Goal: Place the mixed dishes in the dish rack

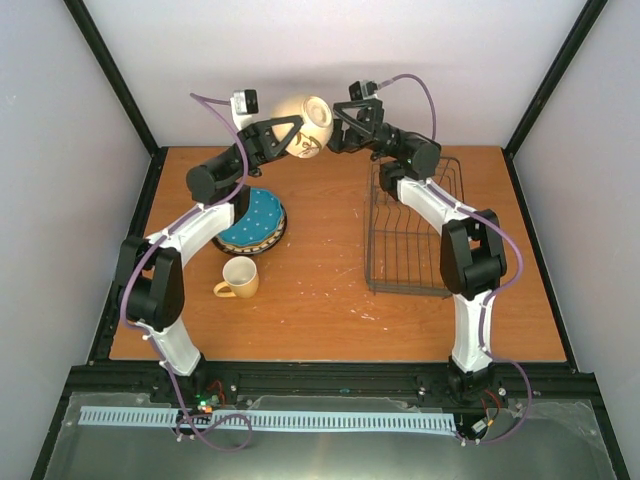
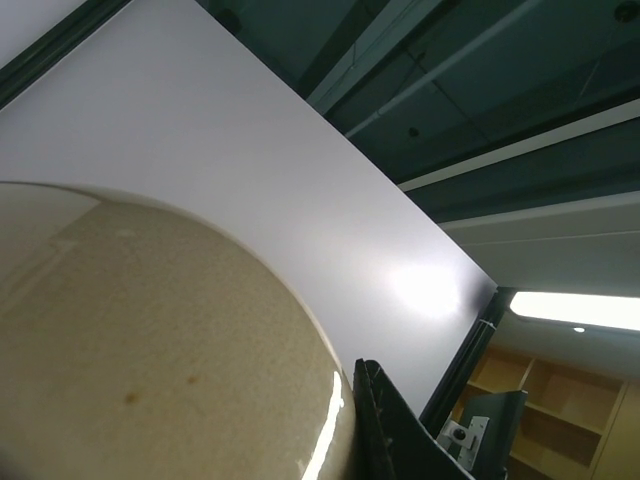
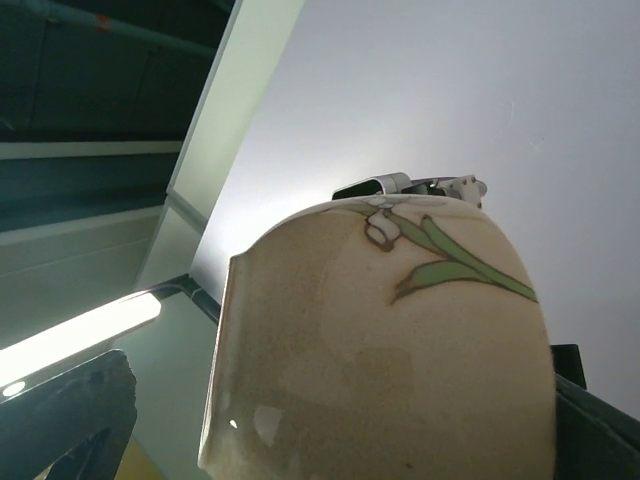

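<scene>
The cream bowl (image 1: 305, 122), with a green leaf painted on it, hangs high above the back of the table between my two grippers. My left gripper (image 1: 288, 138) is shut on its left side; in the left wrist view one dark finger (image 2: 385, 430) presses against the bowl's wall (image 2: 150, 360). My right gripper (image 1: 335, 138) is open around the bowl (image 3: 400, 350), and its fingers (image 3: 70, 420) stand apart from the bowl's sides. The teal white-dotted plate (image 1: 250, 218) and the small yellow mug (image 1: 240, 277) sit on the table's left. The dish rack (image 1: 410, 235) stands on the right with nothing in it.
The teal plate lies on top of another plate whose dark rim (image 1: 272, 240) shows beneath it; the orange-yellow plate does not show. White walls close in the back and sides. The right arm (image 1: 470, 255) reaches over the rack's right side.
</scene>
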Motion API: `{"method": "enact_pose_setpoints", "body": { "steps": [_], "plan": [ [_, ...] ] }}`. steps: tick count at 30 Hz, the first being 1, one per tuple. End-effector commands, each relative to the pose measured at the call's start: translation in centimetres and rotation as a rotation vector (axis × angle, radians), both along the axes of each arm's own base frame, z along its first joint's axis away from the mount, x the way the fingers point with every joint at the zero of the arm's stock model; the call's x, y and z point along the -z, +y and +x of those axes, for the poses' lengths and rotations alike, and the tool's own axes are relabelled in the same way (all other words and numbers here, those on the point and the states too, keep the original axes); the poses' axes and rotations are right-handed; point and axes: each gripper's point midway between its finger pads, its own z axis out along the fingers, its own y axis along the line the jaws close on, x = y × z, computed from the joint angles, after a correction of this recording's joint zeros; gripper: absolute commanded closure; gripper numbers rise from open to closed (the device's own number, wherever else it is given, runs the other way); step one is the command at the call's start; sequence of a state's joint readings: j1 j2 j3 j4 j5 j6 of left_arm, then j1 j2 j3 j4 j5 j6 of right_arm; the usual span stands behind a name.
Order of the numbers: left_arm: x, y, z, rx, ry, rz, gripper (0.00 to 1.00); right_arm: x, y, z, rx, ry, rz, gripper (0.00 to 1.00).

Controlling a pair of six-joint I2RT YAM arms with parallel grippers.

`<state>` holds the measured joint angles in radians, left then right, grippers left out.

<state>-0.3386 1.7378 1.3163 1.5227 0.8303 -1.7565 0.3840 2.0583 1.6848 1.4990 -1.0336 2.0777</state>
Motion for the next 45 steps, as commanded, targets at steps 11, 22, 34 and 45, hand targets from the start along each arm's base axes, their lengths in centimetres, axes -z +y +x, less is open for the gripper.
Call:
{"method": "enact_pose_setpoints", "body": {
  "steps": [11, 22, 34, 45],
  "plan": [
    [-3.6, 3.1, -6.4, -0.030, -0.320, -0.161, 0.99, -2.5, 1.4, -4.0, -0.187, -0.012, 0.067, 0.18],
    [-2.9, 3.2, -6.4, -0.044, -0.295, -0.158, 0.95, -3.0, 1.1, -3.4, -0.179, 0.008, 0.110, 0.97],
    [-1.9, 2.8, -5.2, -0.057, -0.228, -0.127, 0.51, -2.3, -0.9, -1.7, -0.109, 0.071, 0.131, 0.97],
    [-1.0, 1.7, -3.4, -0.063, -0.196, -0.062, 0.00, -2.7, -3.1, -0.6, -0.057, 0.106, 0.164, 0.97]
  ]
}}
